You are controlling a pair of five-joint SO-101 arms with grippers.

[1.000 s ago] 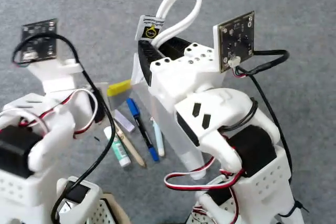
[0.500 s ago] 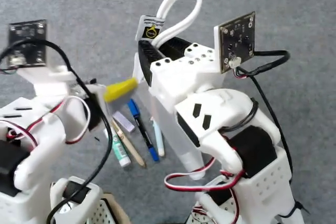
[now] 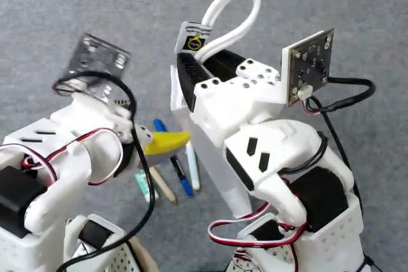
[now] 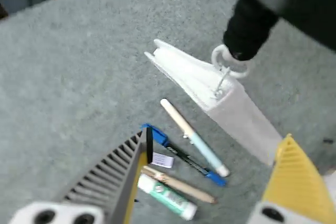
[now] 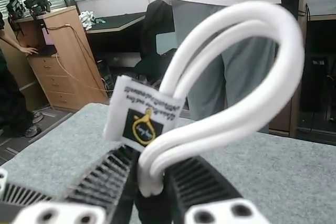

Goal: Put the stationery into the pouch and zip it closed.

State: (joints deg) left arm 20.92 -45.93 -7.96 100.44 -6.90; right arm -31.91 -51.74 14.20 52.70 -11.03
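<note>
Now the left claw (image 4: 215,140) is hanging wide open and empty over the stationery (image 4: 181,184), lying loose on the worktop (image 4: 68,77) just beside the pouch (image 4: 220,98). The right claw (image 5: 149,182) is pinching tight on the pouch's white loop (image 5: 231,77).

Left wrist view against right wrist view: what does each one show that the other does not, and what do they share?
Left wrist view: the pouch, and beside it on the grey table a pale blue pen, a blue marker, a pencil and a green tube, seen past the left gripper, its jaws open. Right wrist view: the right gripper shut on a white loop that bears a tag, with a room behind. Both: the grey table.
</note>
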